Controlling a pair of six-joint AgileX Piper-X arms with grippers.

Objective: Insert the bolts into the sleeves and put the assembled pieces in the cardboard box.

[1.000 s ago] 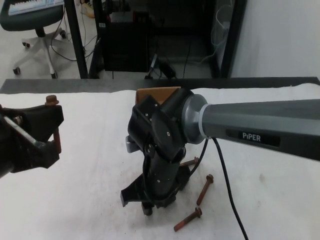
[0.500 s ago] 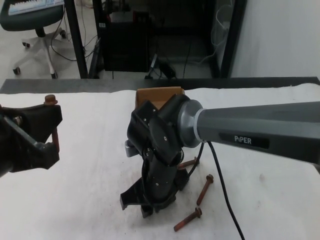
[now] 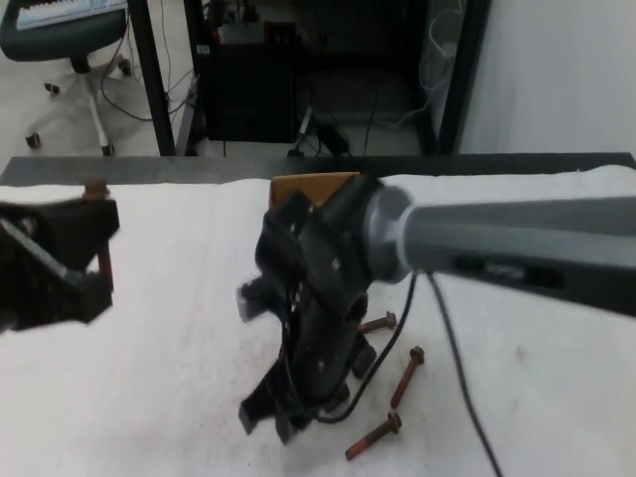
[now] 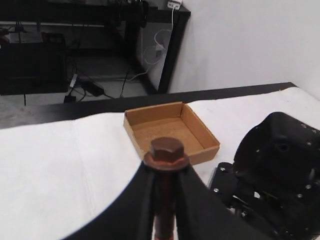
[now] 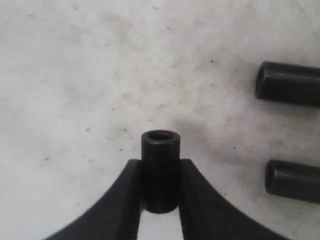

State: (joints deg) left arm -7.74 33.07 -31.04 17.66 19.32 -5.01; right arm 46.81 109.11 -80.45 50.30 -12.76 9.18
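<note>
White-clothed desk [image 3: 149, 397]: my left gripper [image 4: 165, 172] clamps a rusty hex-head bolt [image 4: 166, 150] upright; right gripper [image 5: 160, 167] pinches a black cylindrical sleeve [image 5: 161, 145], probably for mating.

The bolt [image 4: 169, 152] is rust-brown, the sleeve [image 5: 160, 170] black, the cardboard box [image 4: 165, 131] tan, the bench cover [image 4: 60, 165] white.

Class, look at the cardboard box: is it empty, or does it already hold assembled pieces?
Empty. In the left wrist view, the cardboard box has a bare floor from wall to wall, and nothing lies inside it.
</note>
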